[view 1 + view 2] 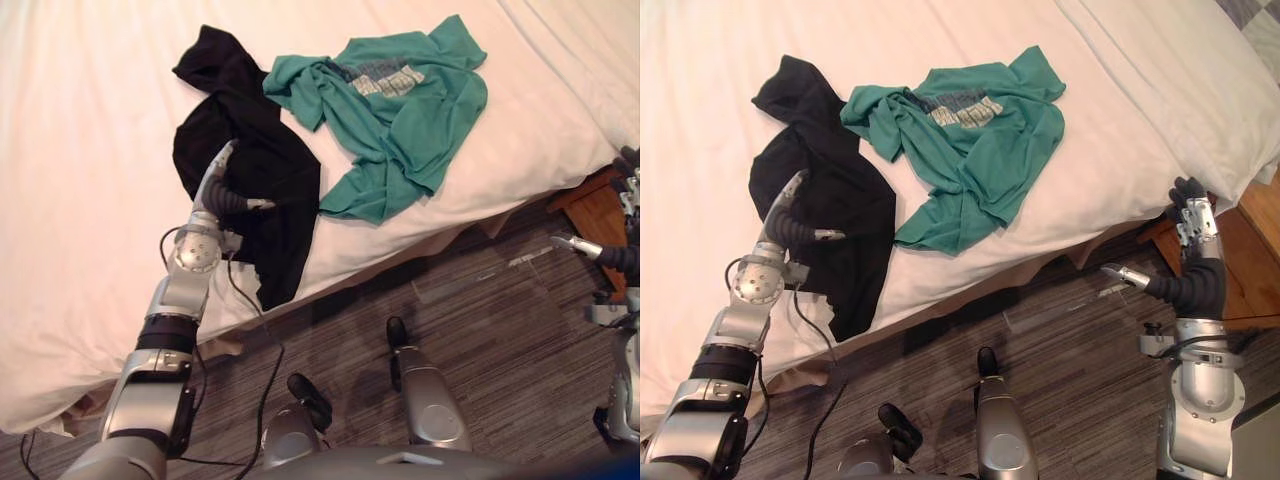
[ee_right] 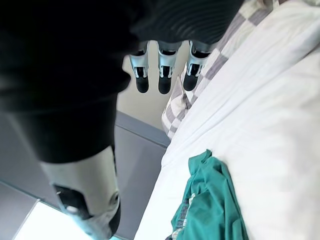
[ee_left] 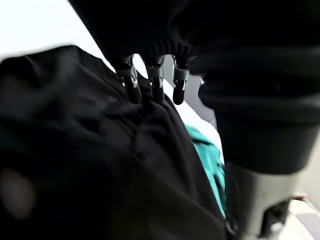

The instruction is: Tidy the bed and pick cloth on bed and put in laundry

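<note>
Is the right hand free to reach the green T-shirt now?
Probably yes: the right hand hangs open off the bedside, with only bare bed between it and the green T-shirt.

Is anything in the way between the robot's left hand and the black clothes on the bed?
No, nothing visible is in the way. The left hand is right over the black garment, its open fingers well above the cloth. The teal T-shirt lies beside the garment on the white bed, not in between.

Grey striped carpet [image 1: 500, 310] fills the lower right; a brown wooden cabinet [image 1: 600, 215] stands at the right edge
</note>
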Tool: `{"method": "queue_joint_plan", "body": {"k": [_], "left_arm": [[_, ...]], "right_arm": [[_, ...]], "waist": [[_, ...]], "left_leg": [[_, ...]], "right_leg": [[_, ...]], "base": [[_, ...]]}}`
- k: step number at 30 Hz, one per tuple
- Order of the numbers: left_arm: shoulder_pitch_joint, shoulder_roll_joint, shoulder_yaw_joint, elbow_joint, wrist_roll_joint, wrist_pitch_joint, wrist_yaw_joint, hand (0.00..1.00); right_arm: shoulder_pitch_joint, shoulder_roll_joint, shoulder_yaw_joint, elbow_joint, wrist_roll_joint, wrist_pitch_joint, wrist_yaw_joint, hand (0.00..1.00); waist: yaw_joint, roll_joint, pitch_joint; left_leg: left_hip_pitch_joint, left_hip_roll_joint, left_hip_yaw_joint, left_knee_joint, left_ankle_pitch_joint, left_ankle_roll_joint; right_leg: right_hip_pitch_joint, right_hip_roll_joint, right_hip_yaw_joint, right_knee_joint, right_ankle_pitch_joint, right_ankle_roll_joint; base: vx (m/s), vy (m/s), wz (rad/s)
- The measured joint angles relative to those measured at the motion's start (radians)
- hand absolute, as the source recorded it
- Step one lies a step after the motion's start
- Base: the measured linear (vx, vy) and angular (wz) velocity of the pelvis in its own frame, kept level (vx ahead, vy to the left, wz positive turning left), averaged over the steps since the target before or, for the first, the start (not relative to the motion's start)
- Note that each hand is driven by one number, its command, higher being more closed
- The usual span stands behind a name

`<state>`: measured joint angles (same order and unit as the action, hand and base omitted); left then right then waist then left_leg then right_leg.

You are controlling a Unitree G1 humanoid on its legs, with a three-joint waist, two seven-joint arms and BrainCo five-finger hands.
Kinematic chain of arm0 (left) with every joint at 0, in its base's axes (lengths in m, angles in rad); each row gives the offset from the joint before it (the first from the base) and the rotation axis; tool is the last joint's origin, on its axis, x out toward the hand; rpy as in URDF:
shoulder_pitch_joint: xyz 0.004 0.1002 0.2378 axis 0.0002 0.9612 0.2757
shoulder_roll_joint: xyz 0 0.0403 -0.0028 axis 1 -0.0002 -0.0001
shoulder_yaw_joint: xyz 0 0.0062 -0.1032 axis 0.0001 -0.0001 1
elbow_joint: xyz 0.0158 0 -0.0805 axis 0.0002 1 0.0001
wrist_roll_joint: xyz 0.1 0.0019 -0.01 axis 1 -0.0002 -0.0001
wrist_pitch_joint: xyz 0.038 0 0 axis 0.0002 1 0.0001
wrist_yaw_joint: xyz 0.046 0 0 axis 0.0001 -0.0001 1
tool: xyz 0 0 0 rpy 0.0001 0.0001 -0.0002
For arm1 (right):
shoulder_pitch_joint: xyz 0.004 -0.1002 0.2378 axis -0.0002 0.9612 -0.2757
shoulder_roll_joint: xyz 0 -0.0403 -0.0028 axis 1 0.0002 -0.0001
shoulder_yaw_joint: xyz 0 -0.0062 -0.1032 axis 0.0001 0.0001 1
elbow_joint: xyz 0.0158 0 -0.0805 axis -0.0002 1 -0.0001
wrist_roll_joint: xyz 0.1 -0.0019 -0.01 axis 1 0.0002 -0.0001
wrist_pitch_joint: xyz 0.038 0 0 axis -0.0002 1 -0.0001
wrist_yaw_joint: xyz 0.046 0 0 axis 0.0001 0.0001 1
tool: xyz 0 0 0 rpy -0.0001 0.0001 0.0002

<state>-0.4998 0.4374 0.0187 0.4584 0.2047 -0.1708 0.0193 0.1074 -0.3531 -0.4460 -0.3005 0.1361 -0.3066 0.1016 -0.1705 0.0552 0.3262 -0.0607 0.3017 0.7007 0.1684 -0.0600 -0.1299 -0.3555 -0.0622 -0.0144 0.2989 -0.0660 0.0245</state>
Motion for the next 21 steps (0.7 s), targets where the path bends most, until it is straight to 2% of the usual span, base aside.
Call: {"method": "queue_joint_plan", "body": {"k": [1, 2, 3, 5, 9, 15, 18, 20, 21], "left_arm": [[-0.024, -0.002, -0.018, 0.029, -0.017, 0.030, -0.038, 1.00], [-0.059, -0.020, -0.018, 0.109, -0.027, 0.077, -0.083, 1.00], [-0.072, -0.033, -0.016, 0.153, -0.027, 0.100, -0.096, 1.00], [-0.094, -0.059, 0.012, 0.196, -0.017, 0.104, -0.096, 1.00], [-0.147, -0.042, 0.035, 0.238, -0.014, 0.115, -0.097, 1.00], [-0.146, -0.036, 0.077, 0.237, 0.049, 0.126, -0.109, 1.00], [-0.146, -0.027, 0.078, 0.232, 0.102, 0.126, -0.108, 1.00], [-0.140, -0.022, 0.062, 0.232, 0.101, 0.113, -0.107, 1.00], [-0.137, -0.022, 0.057, 0.230, 0.100, 0.103, -0.108, 1.00]], "right_arm": [[-0.020, 0.000, 0.003, -0.006, 0.010, 0.001, -0.004, 0.00], [-0.035, 0.000, 0.009, -0.023, 0.017, 0.002, -0.005, 0.00], [-0.040, 0.000, 0.009, -0.030, 0.018, 0.002, -0.005, 0.00], [-0.061, -0.001, 0.007, -0.044, 0.018, 0.002, -0.011, 0.00], [-0.116, -0.002, 0.030, -0.057, 0.018, 0.005, -0.031, 0.00], [-0.191, -0.024, 0.029, -0.088, 0.017, 0.008, -0.073, 0.00], [-0.235, -0.091, 0.056, -0.126, -0.010, 0.035, -0.102, 0.00], [-0.290, -0.173, 0.103, -0.142, -0.091, 0.101, -0.135, 0.00], [-0.301, -0.184, 0.112, -0.142, -0.104, 0.116, -0.143, 0.00]], "waist": [[0.000, -0.003, 0.002], [-0.003, -0.006, 0.010], [-0.003, -0.006, 0.014], [-0.002, -0.011, 0.026], [0.002, -0.012, 0.029], [0.011, -0.009, 0.029], [0.010, 0.008, 0.038], [0.011, 0.014, 0.040], [0.011, 0.015, 0.041]], "left_leg": [[-0.017, 0.009, 0.000, 0.018, -0.011, 0.002], [-0.035, 0.015, 0.002, 0.041, -0.021, 0.004], [-0.042, 0.018, 0.003, 0.050, -0.026, 0.005], [-0.067, 0.022, 0.006, 0.072, -0.037, 0.011], [-0.097, 0.020, 0.011, 0.084, -0.039, 0.012], [-0.099, 0.008, 0.017, 0.076, -0.039, 0.012], [-0.109, -0.002, 0.001, 0.074, -0.038, 0.014], [-0.120, -0.010, -0.007, 0.060, -0.035, 0.018], [-0.124, -0.011, -0.013, 0.058, -0.034, 0.019]], "right_leg": [[-0.013, 0.000, 0.000, 0.007, -0.001, 0.001], [-0.029, 0.000, 0.003, 0.017, -0.001, 0.001], [-0.036, 0.000, 0.003, 0.020, -0.001, 0.002], [-0.063, -0.002, 0.009, 0.029, -0.001, 0.001], [-0.098, -0.007, 0.018, 0.039, 0.001, 0.002], [-0.118, -0.012, 0.026, 0.039, 0.002, 0.002], [-0.120, -0.022, 0.019, 0.040, 0.000, 0.004], [-0.126, -0.031, 0.007, 0.040, -0.001, 0.006], [-0.126, -0.033, 0.001, 0.040, -0.002, 0.006]], "base": [[-0.07, -0.004, -0.04], [-0.07, -0.002, -0.04], [-0.06, 0.005, -0.06], [-0.04, 0.010, -0.05], [-0.01, 0.011, -0.03], [0.04, 0.026, -0.05], [0.00, 0.019, 0.07], [-0.05, 0.011, 0.13], [-0.02, -0.004, 0.29]]}}
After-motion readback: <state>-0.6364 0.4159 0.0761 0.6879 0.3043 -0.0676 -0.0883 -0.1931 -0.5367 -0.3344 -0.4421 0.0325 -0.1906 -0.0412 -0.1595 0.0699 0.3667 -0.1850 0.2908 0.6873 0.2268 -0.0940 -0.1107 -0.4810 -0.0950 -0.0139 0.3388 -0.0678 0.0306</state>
